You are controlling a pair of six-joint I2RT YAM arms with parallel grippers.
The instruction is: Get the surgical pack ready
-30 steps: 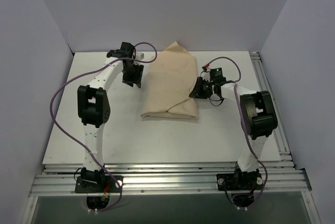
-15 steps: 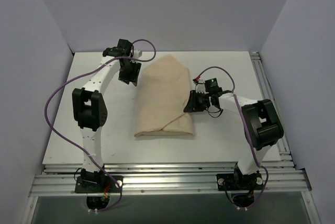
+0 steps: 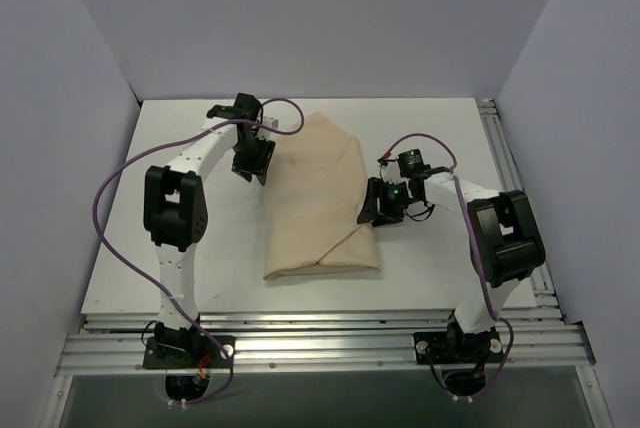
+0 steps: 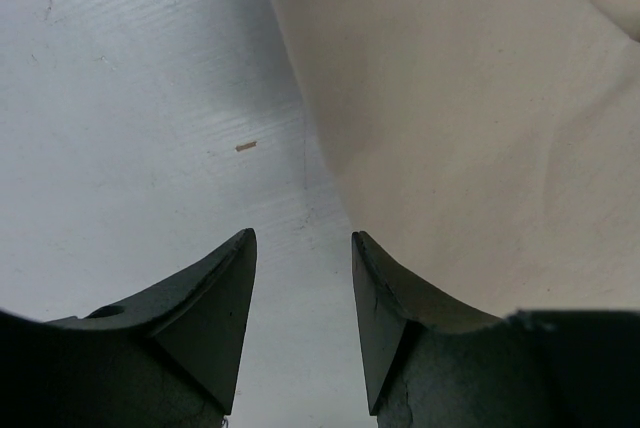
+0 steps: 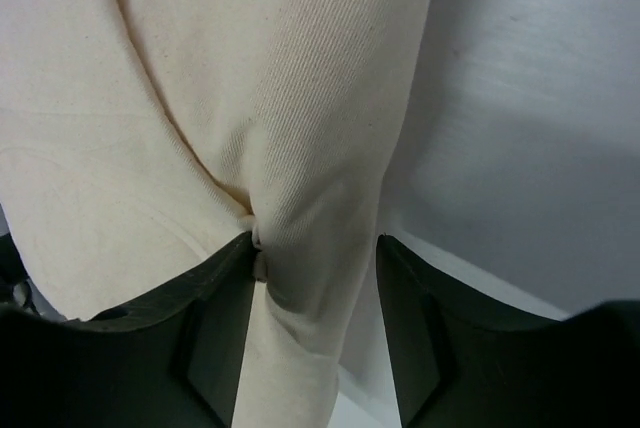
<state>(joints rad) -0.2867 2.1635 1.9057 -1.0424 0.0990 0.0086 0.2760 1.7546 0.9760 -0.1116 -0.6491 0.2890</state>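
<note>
pack position: the surgical pack (image 3: 320, 198) lies flat near the middle of the tabletop (image 3: 420, 268), between the two arms. it is a folded tan cloth bundle, narrow at the far end, with a diagonal flap across the near end.
contents: nothing but cloth shows; cannot tell what is wrapped inside.
left gripper: the left gripper (image 4: 303, 236) sits at the far left edge of the pack, fingers parted. only bare tabletop shows between them, with the cloth edge just beside the inner finger.
right gripper: the right gripper (image 5: 315, 238) sits at the right edge, fingers spread. a rolled fold of cloth lies between them, puckered against one finger and slack toward the other, so it looks unpinched.
handling, judged: soft, limp and light. the matte weave should not slip. a flap lifted alone will sag and drag, and a pull on one side slides the whole bundle.
where to hold, judged: pinch a doubled edge or the flap's corner, not the flat middle. steady the opposite edge with the other gripper.
risk, judged: a shallow pinch catches only the top layer and undoes the fold.
</note>
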